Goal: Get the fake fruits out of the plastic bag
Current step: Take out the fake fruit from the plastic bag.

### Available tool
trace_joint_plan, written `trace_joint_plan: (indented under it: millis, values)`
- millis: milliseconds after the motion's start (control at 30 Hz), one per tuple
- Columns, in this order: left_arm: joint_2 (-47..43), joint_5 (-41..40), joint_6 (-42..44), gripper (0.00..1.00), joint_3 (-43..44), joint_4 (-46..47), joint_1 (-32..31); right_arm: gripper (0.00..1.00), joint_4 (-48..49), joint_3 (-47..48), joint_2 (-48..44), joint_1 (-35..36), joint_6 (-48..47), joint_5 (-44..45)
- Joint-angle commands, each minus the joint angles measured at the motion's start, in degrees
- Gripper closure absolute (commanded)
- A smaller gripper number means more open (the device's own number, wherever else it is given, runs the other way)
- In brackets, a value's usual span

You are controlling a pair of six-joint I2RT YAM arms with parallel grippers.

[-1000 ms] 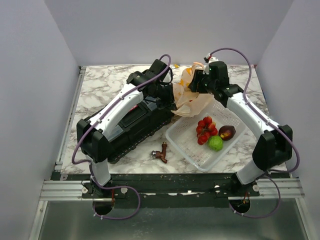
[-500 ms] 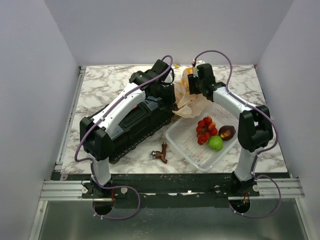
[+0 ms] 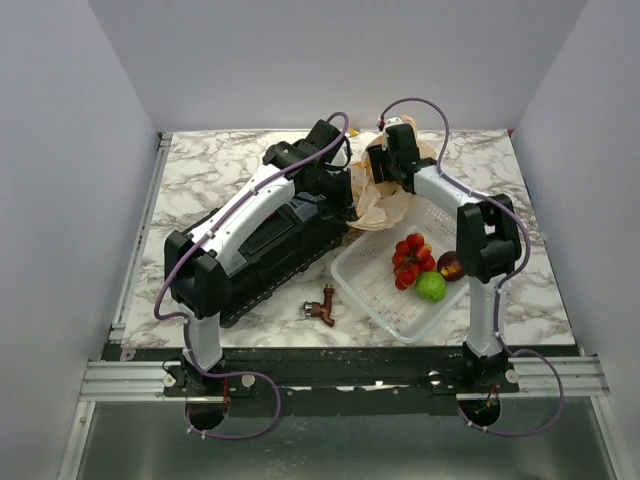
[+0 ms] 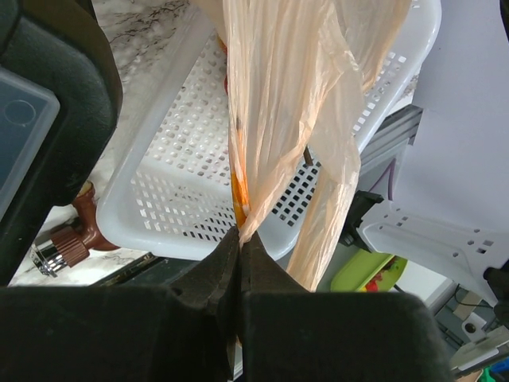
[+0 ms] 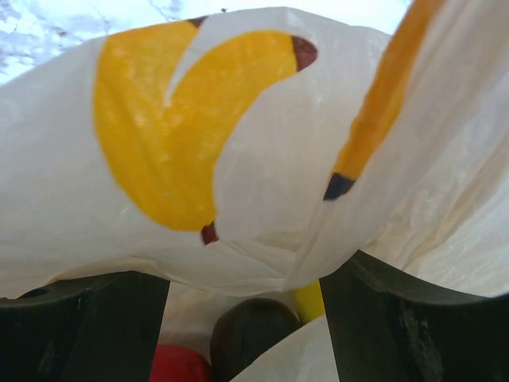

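The plastic bag (image 3: 392,203), tan with printed bananas, lies crumpled behind the white mesh basket (image 3: 372,290). My left gripper (image 3: 349,190) is shut on a twisted strand of the bag (image 4: 278,103), pinched at the fingertips (image 4: 241,232). My right gripper (image 3: 384,166) is at the bag's mouth and stands open. Its wrist view is filled with bag film (image 5: 254,159). Between its fingers (image 5: 79,326) lie a near-black plum (image 5: 250,334), a red fruit (image 5: 179,364) and a sliver of yellow fruit (image 5: 308,301). A red berry cluster (image 3: 412,260) and a green lime (image 3: 431,287) lie in the basket.
A maroon-brown fruit (image 3: 449,266) also lies in the basket, by the right arm's elbow. A black case (image 3: 270,250) lies under the left arm. A small brown fitting (image 3: 322,305) sits near the front edge, left of the basket.
My right arm has folded tighter and carried its gripper left and farther back, to the bag's mouth. The left gripper has kept its hold on the bag.
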Motion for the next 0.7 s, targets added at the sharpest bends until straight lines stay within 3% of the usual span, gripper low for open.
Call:
trace_joint_plan:
  millis: [0, 300, 533, 667]
  values:
    - [1.3, 1.3, 0.8, 1.00, 2.1, -1.0, -0.2, 0.26, 3.0, 3.1, 3.1, -0.8, -1.4, 0.9]
    - [1.7, 1.5, 1.1, 1.00, 1.7, -1.6, -0.2, 0.09, 4.3, 8.3, 9.6, -1.4, -2.8, 0.6]
    - [2.6, 2.3, 1.4, 1.00, 1.9, -2.0, -0.3, 0.12, 6.0, 12.8, 14.8, -1.5, -2.2, 5.0]
    - [2.7, 2.4, 1.8, 1.00, 1.5, -2.2, -0.3, 0.21, 7.5, 14.2, 16.7, -1.5, -1.7, 6.2]
